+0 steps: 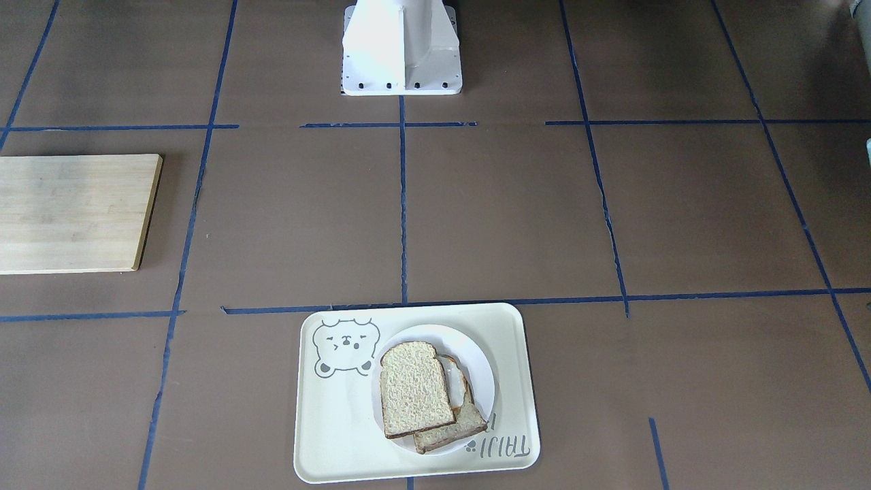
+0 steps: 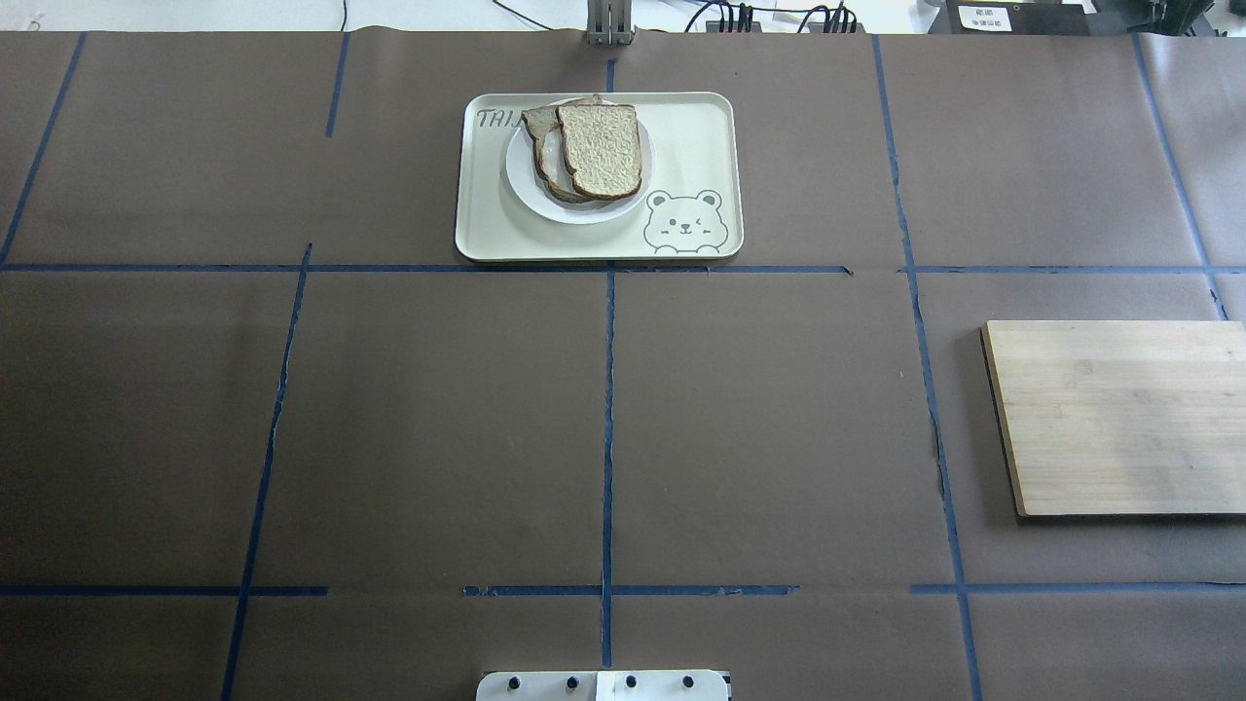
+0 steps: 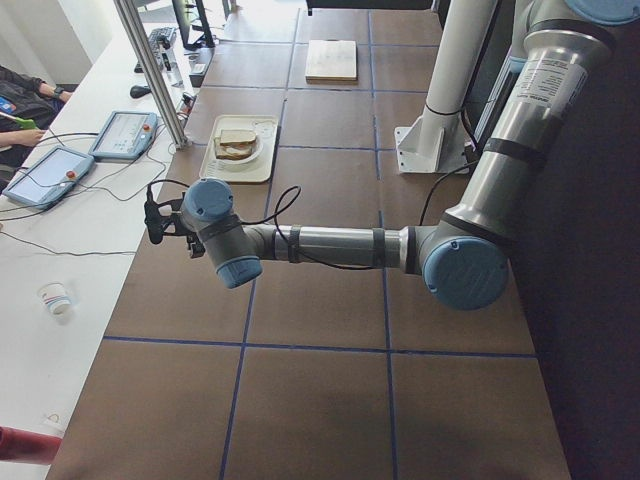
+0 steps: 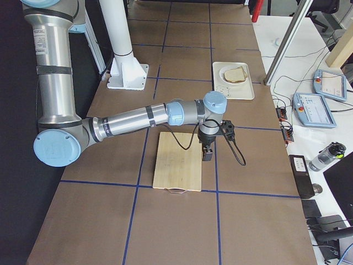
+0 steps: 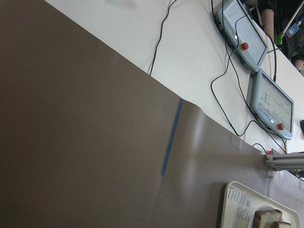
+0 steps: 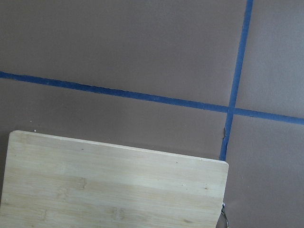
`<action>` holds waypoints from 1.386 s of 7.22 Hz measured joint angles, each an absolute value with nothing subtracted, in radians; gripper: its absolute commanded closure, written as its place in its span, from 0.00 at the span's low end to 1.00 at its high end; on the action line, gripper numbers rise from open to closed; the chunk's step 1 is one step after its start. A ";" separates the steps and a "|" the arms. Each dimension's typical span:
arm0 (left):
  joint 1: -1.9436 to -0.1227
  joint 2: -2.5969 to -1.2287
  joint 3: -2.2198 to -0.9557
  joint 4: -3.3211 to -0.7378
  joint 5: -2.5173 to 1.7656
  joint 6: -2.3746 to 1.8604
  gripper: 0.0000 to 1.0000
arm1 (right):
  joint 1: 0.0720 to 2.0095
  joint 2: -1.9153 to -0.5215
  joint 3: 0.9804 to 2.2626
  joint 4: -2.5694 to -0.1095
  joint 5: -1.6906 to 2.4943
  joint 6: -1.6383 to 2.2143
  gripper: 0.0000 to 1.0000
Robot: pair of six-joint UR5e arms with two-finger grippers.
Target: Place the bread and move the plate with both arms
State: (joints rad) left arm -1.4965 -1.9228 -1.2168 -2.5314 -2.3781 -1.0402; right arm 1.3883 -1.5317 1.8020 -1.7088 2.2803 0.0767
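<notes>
The plain bread slice (image 1: 414, 388) lies on top of another slice (image 1: 457, 427) with egg white showing between them, both on the white plate (image 1: 480, 364). The plate sits on the cream bear tray (image 1: 340, 429). Bread (image 2: 602, 148), plate (image 2: 584, 212) and tray (image 2: 701, 136) also show in the overhead view. Neither arm shows in the overhead view, and only a sliver of the left one shows in the front view. The left gripper (image 3: 155, 222) hangs near the table's far edge, well away from the tray (image 3: 228, 165). The right gripper (image 4: 208, 154) hovers over the wooden board's edge. I cannot tell whether either is open or shut.
A wooden cutting board (image 2: 1119, 419) lies on the robot's right side of the table and fills the bottom of the right wrist view (image 6: 114, 185). The white pedestal base (image 1: 401, 61) stands at the robot's side. Control tablets (image 5: 270, 102), cables and an aluminium post (image 3: 150, 70) are beyond the far edge.
</notes>
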 measured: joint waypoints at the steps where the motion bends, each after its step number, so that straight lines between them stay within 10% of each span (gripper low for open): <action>1: -1.515 -1.923 -1.220 -2.429 -2.345 -0.880 0.00 | 1.388 -1.532 1.801 -1.709 2.280 0.077 0.00; 10: -1.581 -1.725 -1.451 -1.438 -2.321 0.150 0.00 | 1.418 -1.538 1.746 -1.711 2.275 0.074 0.00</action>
State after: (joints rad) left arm -1.5806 -1.7252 -1.4509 -1.4377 -2.3213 0.1499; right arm 1.4181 -1.5375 1.7461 -1.7110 2.2749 0.0737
